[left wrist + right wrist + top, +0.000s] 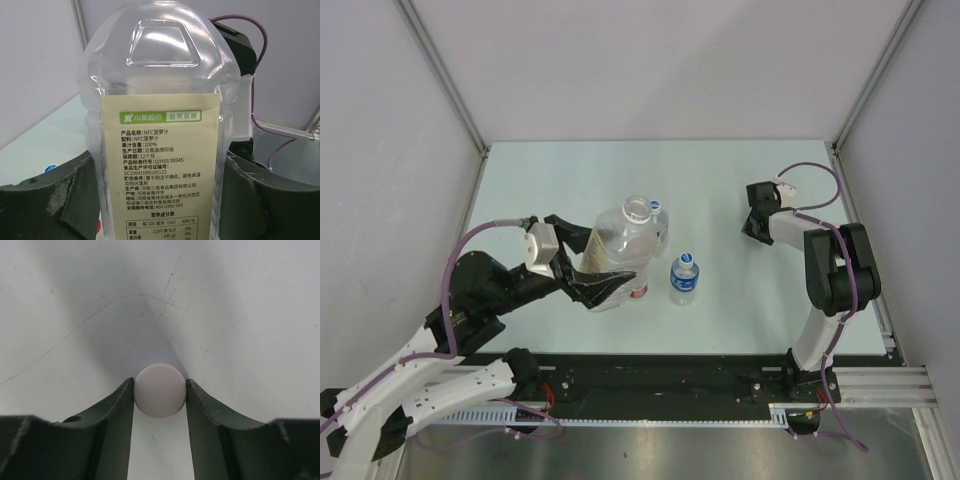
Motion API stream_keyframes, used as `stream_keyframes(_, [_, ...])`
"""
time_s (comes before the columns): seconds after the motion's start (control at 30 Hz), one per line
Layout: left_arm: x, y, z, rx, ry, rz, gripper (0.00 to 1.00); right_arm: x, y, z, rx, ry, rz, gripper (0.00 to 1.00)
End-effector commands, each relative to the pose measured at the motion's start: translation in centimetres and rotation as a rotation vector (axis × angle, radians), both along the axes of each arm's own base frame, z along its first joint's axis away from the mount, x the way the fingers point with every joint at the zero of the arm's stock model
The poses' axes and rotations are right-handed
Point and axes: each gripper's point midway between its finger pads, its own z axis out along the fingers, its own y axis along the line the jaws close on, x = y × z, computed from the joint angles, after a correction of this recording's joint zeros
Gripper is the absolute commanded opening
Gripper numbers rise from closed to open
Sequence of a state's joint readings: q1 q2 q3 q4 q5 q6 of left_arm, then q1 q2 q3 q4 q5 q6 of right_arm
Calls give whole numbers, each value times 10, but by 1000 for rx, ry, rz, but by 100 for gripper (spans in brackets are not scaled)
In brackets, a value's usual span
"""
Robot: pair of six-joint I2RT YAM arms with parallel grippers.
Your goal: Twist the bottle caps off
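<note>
My left gripper (pixel 592 272) is shut on the large clear bottle (pixel 620 245) with the yellowish label and holds it upright. Its mouth (pixel 637 209) is uncapped. In the left wrist view the bottle (pixel 160 100) fills the space between my fingers (pixel 45 205). My right gripper (pixel 160 386) is shut on the white cap (pixel 160 390), pointing down just above the table; in the top view it (pixel 756 222) is at the right. A small blue-labelled bottle (pixel 685 278) stands capped in blue. Another blue cap (pixel 659 207) shows behind the large bottle. A red-labelled bottle (pixel 638 291) is mostly hidden.
The pale table (pixel 570 180) is bounded by white walls with metal posts at the back corners. A black rail (pixel 670 372) runs along the near edge by the arm bases. My right arm's purple cable (pixel 820 185) loops above the right gripper.
</note>
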State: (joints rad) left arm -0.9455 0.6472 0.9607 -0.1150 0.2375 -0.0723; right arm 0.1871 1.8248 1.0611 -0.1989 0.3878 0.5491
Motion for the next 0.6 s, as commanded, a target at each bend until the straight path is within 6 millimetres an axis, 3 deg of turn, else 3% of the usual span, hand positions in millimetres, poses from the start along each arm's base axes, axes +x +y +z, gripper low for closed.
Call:
stream_keyframes(0.0, [4,0,6,-31,-7,16,1,-1,4,5,4,12,16,44])
stream_keyframes(0.13, [5,0,4,-28,-7,21,1,4,3,28,24,-48,8,63])
stream_keyframes(0.2, [6,-1,3,-25,-8,23,1,8,1,48,57,-94,-10,66])
stream_keyframes(0.37, [10,-6,-2,-14,-2,24,1,11,5,150,166,-310,-5,72])
stream_keyframes(0.43, [12,-9,-4,-12,0,25,1,5,20,188,251,-398,36,72])
stream_keyframes(0.47, [13,-10,-4,-16,-1,26,1,-6,31,225,286,-484,78,72])
stream_keyframes(0.53, [17,-14,-7,-9,4,30,1,-22,54,270,345,-597,185,72])
stream_keyframes(0.57, [19,-15,-6,-8,3,33,1,-46,70,309,376,-692,263,72])
